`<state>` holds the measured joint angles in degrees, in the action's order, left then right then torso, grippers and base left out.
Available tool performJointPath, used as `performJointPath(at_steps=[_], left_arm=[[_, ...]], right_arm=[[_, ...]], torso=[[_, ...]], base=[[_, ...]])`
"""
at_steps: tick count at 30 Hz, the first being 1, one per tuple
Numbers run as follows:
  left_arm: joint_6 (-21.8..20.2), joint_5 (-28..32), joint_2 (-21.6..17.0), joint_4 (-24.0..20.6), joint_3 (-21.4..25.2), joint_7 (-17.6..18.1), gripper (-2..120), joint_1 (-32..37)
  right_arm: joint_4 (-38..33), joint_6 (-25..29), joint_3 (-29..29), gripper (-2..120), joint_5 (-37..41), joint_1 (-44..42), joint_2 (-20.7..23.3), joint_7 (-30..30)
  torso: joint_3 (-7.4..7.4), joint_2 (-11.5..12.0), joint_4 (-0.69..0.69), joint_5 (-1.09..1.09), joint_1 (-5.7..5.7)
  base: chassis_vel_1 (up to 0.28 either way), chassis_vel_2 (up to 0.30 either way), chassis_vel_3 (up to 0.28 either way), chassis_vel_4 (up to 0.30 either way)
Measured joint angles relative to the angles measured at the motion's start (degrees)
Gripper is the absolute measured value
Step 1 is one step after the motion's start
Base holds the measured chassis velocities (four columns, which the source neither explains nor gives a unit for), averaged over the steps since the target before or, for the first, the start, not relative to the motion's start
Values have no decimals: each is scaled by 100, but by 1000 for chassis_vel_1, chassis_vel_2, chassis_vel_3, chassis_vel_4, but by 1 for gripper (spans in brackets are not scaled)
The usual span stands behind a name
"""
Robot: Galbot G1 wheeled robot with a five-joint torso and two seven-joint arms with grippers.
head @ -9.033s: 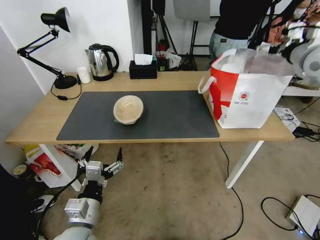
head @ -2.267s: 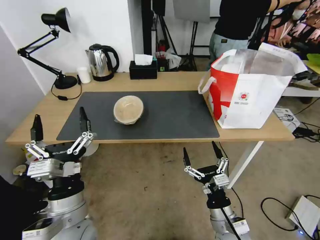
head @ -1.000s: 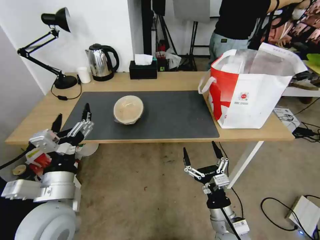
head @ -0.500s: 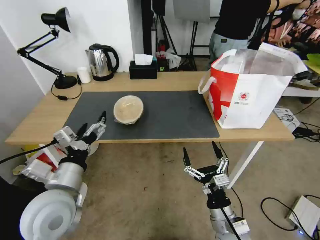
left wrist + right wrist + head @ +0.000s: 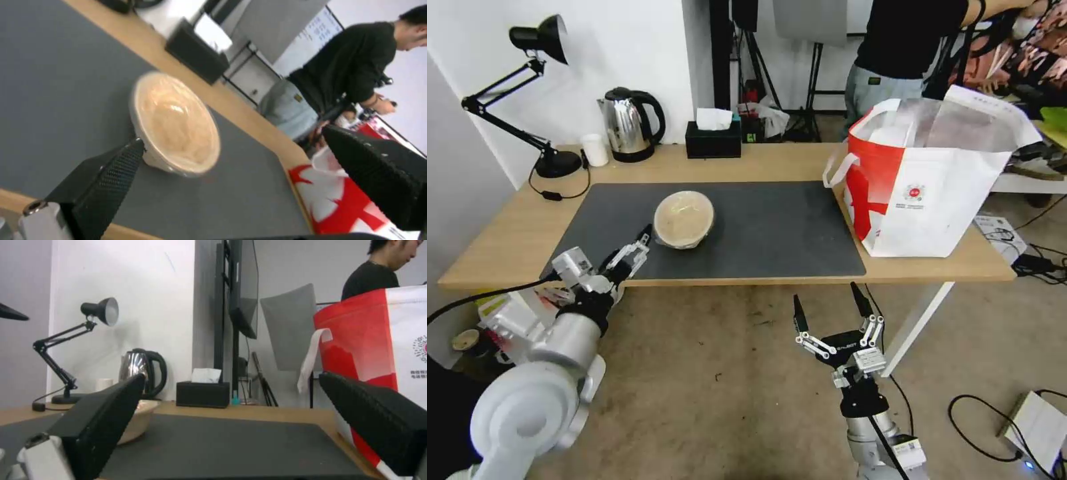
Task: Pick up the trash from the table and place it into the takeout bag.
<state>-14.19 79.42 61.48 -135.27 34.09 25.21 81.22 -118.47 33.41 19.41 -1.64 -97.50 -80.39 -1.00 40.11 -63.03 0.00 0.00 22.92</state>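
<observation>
The trash in view is a tan round lidded bowl [image 5: 684,219] lying on the dark grey mat [image 5: 774,227] of the table [image 5: 500,240]. My left gripper [image 5: 631,247] is open at the mat's front edge, just left of the bowl and apart from it. In the left wrist view the bowl [image 5: 178,123] lies ahead between the spread fingers of that gripper [image 5: 233,136]. My right gripper [image 5: 826,298] is held open in front of the table's front edge, above the height of its top, with nothing in it, also in its own view [image 5: 231,376]. The takeout bag [image 5: 934,200] stands open at the table's right end.
Along the back of the table stand a black desk lamp [image 5: 557,163], a small white cup [image 5: 594,150], a steel kettle [image 5: 630,123] and a black tissue box [image 5: 712,140]. A person stands behind the bag. Cables and a white box [image 5: 1037,427] lie on the floor at right.
My left arm has swung forward and to the right, bringing its open gripper up to the mat's front edge beside the bowl. The right arm, earlier up at the bag, now is held still in front of the table, above the height of its top.
</observation>
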Motion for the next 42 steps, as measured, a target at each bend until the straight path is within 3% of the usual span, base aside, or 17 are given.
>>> performJointPath(at_steps=[14, 19, 20, 22, 23, 26, 30, 42], left_arm=[[-221, 617, -108, 251, -25, 119, 100, -392], [-541, 1617, -286, 757, -83, 297, 100, -1075], [-431, 1267, -251, 712, -70, 257, 100, -1143], [-331, 987, -201, 548, -47, 189, 100, -1057], [-340, 1005, -198, 569, -48, 196, 100, -1016], [-517, 1674, -366, 1336, -72, 390, 100, -1648], [-576, 1866, -459, 1614, 12, 478, 100, -1750], [-577, 1898, -596, 1687, 254, 559, 100, -1579]], right_arm=[[0, 0, 0, 100, 0, 0, 0, 0], [0, 0, 0, 100, 0, 0, 0, 0], [0, 0, -1, 100, 0, -2, -1, 0], [0, 0, 1, 100, 0, 2, 0, 0], [1, 0, 0, 100, 0, -1, 2, 0], [0, 0, -1, 100, -1, -1, 0, 0], [0, 0, 1, 100, 0, -2, 0, 0], [0, 0, 0, 100, 0, 0, 0, 0]], torso=[[0, 0, 2, 0, -1], [0, 0, -1, 0, -1], [1, 1, -6, -2, 1], [0, 0, -2, 2, 1], [0, 0, 7, 2, -1], [0, -1, -4, -2, 0], [0, -1, -1, 1, 0], [0, 0, 1, 0, 0]], base=[[0, 0, 0, 0], [0, 0, 0, 0], [0, 0, 0, 0], [0, 0, 0, 0], [0, 0, 0, 0], [0, 0, 0, 0], [0, 0, 0, 0], [0, 0, 0, 0]])
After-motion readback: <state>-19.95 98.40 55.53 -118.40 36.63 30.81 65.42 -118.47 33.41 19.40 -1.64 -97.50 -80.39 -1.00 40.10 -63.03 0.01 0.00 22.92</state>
